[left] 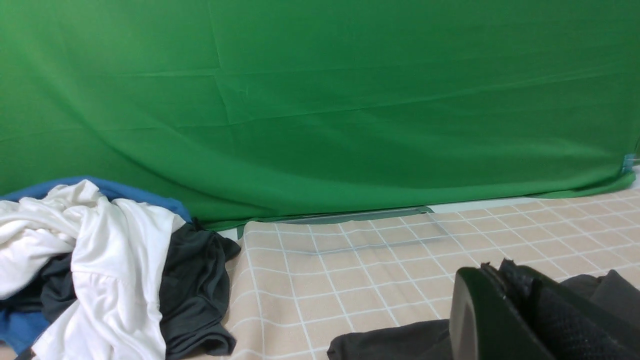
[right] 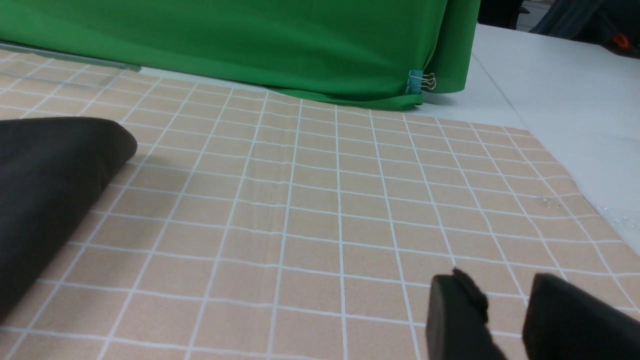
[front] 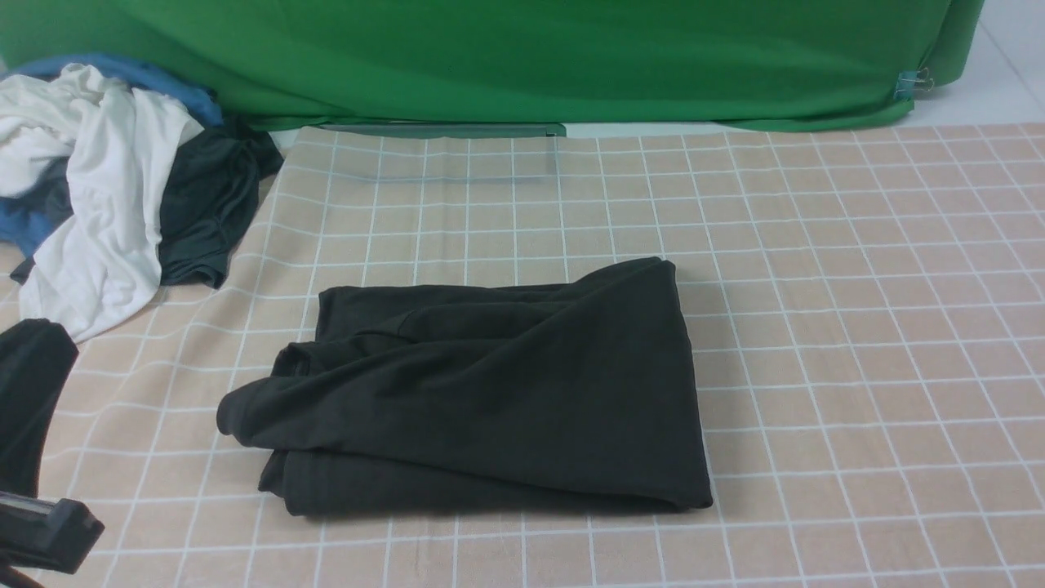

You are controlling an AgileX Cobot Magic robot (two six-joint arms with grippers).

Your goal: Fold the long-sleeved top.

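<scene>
The long-sleeved top point(front: 490, 392) is a black bundle folded into a rough rectangle in the middle of the checked tablecloth point(front: 857, 327). Its sleeve end bulges out at the near left. My left gripper point(left: 496, 267) is shut with nothing in it and hovers just left of the top point(left: 390, 342). Only the left arm's dark body point(front: 45, 531) shows at the front view's lower left corner. My right gripper point(right: 500, 282) is open with only tablecloth between its fingers. It stands well to the right of the top point(right: 50, 170) and does not show in the front view.
A heap of clothes lies at the back left: a white shirt point(front: 98, 180), a dark grey garment point(front: 204, 204) and a blue one point(front: 163, 82). A green backdrop point(front: 522, 57) with a binder clip point(front: 914, 82) closes the far side. Bare white tabletop point(right: 560, 100) runs beyond the cloth's right edge.
</scene>
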